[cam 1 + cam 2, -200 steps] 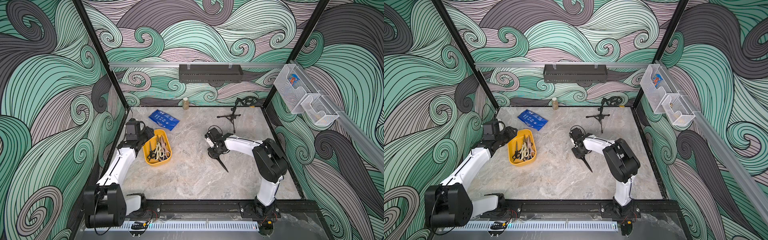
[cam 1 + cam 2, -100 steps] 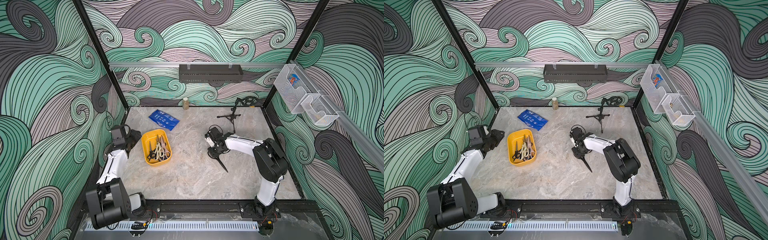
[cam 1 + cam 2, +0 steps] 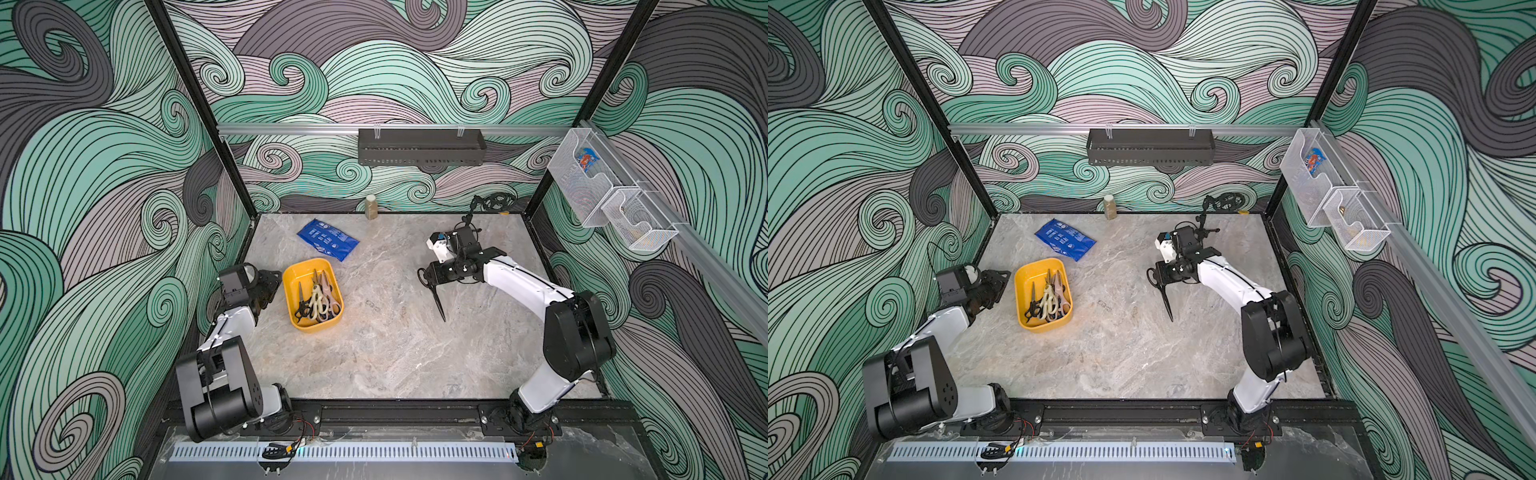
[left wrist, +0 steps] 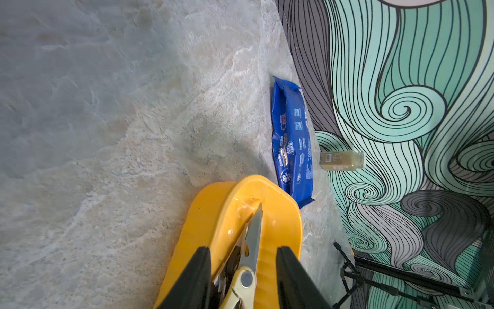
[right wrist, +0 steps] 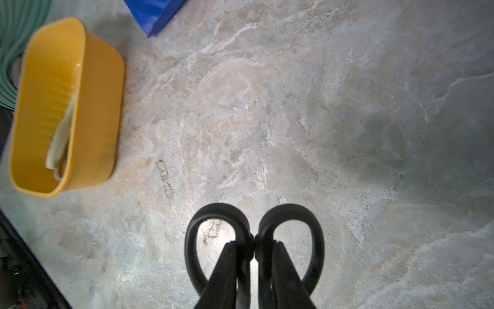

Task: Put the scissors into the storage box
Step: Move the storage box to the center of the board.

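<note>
one scissors (image 5: 219,210) pinched inside right claw (image 5: 254,243)

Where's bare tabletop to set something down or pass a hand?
Biggest bare patch: marble tabletop between the yellow storage box, the front rail and the right arm. Also bare: between the blue packet and the right gripper. Crowded: left side, where box, packet and open left gripper cluster; back right, mini tripod behind the right gripper gripping black scissors.

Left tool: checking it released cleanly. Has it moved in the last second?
Yes. The left tool has pulled back leftward off the rim of the storage box; it is now beside it, apart.
</note>
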`<state>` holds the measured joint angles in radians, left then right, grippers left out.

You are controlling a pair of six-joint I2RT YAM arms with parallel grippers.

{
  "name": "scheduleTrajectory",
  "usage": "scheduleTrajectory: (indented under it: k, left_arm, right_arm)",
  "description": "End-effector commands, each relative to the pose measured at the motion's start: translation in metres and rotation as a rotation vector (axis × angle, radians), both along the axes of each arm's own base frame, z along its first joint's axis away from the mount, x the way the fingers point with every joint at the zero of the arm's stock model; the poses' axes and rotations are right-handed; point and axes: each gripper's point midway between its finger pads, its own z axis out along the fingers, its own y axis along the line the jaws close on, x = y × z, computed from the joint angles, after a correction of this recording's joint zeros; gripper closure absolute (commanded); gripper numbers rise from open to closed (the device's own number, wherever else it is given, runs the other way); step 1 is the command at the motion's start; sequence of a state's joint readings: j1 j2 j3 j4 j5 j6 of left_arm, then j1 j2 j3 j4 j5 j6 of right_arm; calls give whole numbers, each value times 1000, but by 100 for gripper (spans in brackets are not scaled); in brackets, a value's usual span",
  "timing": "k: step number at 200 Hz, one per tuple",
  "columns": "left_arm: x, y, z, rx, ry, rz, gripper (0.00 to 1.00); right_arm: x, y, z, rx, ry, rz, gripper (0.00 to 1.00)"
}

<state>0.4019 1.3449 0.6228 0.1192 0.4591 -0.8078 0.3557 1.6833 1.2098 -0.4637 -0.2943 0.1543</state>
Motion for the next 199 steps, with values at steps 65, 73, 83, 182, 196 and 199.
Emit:
scheduleTrajectory:
  k: [65,73,83,182,196,199]
  left_arm:
    - [-3,-65,-16,-95,-17,-196,57]
    - [-3,-73,-16,-101,-17,-212,57]
    - [-3,-82,-16,-110,-19,-227,57]
    - [0,-165,-19,-178,-12,-362,58]
    - [1,-175,-29,-173,19,-381,58]
    - [1,-177,-30,-172,23,-385,58]
  right_arm:
    - [-10,36,28,393,79,59,100]
    - [-11,36,29,399,78,59,100]
    - [-11,37,30,407,79,58,100]
    - [-2,43,44,477,60,32,100]
    - [-1,43,45,478,55,31,100]
    - [-1,43,44,477,56,31,100]
